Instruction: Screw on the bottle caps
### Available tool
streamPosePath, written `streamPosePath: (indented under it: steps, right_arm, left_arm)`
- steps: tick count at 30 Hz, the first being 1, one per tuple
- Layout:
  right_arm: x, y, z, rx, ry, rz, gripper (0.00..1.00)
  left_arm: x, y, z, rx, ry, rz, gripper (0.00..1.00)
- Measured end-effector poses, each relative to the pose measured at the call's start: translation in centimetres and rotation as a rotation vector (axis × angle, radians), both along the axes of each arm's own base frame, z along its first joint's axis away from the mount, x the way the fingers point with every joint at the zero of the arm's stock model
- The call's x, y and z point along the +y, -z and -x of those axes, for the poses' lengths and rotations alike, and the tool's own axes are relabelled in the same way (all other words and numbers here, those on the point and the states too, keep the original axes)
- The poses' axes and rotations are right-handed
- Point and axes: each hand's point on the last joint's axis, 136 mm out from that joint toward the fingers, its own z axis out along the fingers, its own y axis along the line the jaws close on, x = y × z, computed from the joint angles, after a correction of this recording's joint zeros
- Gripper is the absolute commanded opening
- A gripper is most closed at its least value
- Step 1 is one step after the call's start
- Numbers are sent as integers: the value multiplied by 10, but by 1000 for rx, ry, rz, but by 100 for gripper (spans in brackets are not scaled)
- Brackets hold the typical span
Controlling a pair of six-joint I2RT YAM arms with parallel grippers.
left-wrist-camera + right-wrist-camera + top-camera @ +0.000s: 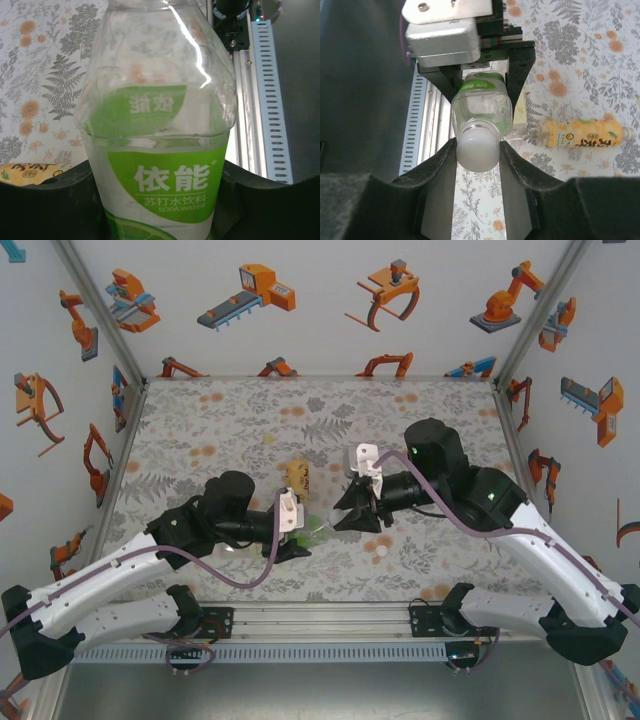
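Observation:
My left gripper (160, 205) is shut on the clear bottle with the green label (170, 185), its dark fingers (50, 200) pressing both sides of the body. The bottle (320, 528) is held off the table, its neck pointing at my right gripper (352, 516). In the right wrist view a white cap (477, 150) sits on that bottle's (482, 107) neck, and my right gripper (477, 156) is shut on the cap. The yellow-orange bottle (585, 134) lies on its side on the table, also visible from above (297, 476). No cap shows on its neck.
A clear bottle neck with a pale label (520, 127) pokes out behind the held bottle. A small whitish round thing (379, 549) lies on the floral cloth (200, 430) below the right gripper. The aluminium rail (262, 100) runs along the near edge.

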Motion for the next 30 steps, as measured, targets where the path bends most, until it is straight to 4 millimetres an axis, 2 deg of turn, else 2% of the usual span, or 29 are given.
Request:
streamPosePath:
  steps: [12,18,25,30]
  right_arm:
    - [0,-2,26,-20,-125,-17,0]
    - [-1,-6,33,-26,-146,-35,0]
    - [5,-12,23,21,-70,-75,0]
    - [9,-8,-1,122,101,-78,0]
  left_arm:
    - [-3,-2,26,98,135,21,0]
    - [-3,-5,30,107,155,36,0]
    - [2,-12,18,41,74,46,0]
    - [5,-10,0,-6,-23,30,0]
